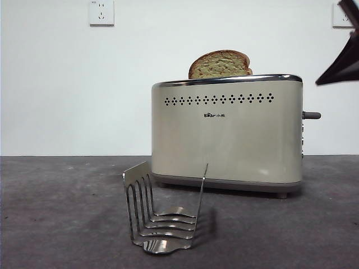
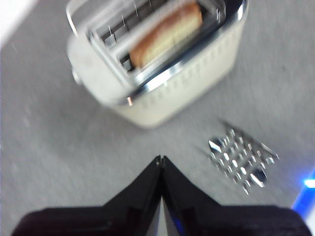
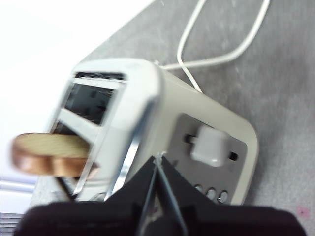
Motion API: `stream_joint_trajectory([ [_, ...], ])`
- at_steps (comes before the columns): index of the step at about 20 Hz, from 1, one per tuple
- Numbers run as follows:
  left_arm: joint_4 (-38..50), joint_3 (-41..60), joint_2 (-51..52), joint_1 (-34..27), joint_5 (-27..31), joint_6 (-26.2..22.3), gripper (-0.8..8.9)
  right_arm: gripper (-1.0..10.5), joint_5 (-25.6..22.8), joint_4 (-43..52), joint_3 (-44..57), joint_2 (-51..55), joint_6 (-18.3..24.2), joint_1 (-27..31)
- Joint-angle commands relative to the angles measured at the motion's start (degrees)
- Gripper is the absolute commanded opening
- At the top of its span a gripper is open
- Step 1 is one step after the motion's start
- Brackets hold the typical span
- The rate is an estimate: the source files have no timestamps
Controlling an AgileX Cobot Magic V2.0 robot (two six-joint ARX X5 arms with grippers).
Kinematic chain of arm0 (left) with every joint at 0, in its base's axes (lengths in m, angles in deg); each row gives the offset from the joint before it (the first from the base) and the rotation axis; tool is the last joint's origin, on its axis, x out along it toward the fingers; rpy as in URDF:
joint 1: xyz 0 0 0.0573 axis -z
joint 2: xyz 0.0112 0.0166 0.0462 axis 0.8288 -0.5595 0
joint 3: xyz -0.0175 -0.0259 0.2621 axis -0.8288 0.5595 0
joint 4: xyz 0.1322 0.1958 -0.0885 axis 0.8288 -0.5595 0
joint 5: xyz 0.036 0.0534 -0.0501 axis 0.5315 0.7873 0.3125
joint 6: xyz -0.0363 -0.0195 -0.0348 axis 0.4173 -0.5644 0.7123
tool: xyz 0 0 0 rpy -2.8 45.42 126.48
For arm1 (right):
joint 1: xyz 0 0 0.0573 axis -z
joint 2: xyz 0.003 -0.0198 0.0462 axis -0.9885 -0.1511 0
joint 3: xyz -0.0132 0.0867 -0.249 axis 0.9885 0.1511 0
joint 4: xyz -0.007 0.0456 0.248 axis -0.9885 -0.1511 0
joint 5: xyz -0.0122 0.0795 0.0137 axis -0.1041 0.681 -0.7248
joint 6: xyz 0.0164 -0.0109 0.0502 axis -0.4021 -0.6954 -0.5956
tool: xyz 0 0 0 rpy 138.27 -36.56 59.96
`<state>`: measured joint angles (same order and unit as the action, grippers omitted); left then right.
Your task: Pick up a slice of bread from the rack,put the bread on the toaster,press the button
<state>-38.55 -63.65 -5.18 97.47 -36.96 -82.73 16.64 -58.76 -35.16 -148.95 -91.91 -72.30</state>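
Observation:
The slice of bread point(image 1: 220, 64) stands in a slot of the cream toaster point(image 1: 227, 140), its domed top poking above the chrome rim. In front of the toaster, the steel rack point(image 1: 162, 216) holds nothing. My right gripper point(image 3: 158, 158) is shut and empty, hovering above the toaster's point(image 3: 147, 98) narrow end and just over the button point(image 3: 210, 145); it shows as a dark tip point(image 1: 322, 80) up right of the button point(image 1: 312, 115). My left gripper point(image 2: 161, 160) is shut and empty, high over the table, looking down on toaster point(image 2: 187, 83), bread point(image 2: 167, 34) and rack point(image 2: 239, 160).
A white power cord point(image 3: 221, 56) loops on the grey table behind the toaster. A white wall with two sockets point(image 1: 101, 12) stands at the back. Three small round knobs point(image 3: 210, 194) sit below the lever.

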Motion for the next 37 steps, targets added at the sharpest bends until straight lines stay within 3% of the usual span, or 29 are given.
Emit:
stream_joint_trajectory([
  [1,0.3,0.4,0.1,-0.4,-0.6,4.9,-0.08,-0.1,0.9,1.7,-0.1,-2.6,-1.1,0.0],
  [11,0.3,0.4,2.6,-0.4,-9.5,10.4,-0.08,-0.1,1.2,4.8,-0.1,-9.7,-1.1,0.0],
  [25,0.3,0.4,9.5,-0.3,-10.4,16.4,-0.08,-0.1,0.7,3.6,-0.1,-16.5,1.1,0.0],
  [28,0.3,0.4,9.7,-0.3,-13.9,16.4,-0.08,-0.1,-0.2,2.4,-0.1,-17.2,2.5,0.0],
  [37,0.3,0.4,9.7,-0.2,-13.4,18.1,-0.09,-0.1,-2.6,1.3,-0.1,-18.0,3.3,0.0],
])
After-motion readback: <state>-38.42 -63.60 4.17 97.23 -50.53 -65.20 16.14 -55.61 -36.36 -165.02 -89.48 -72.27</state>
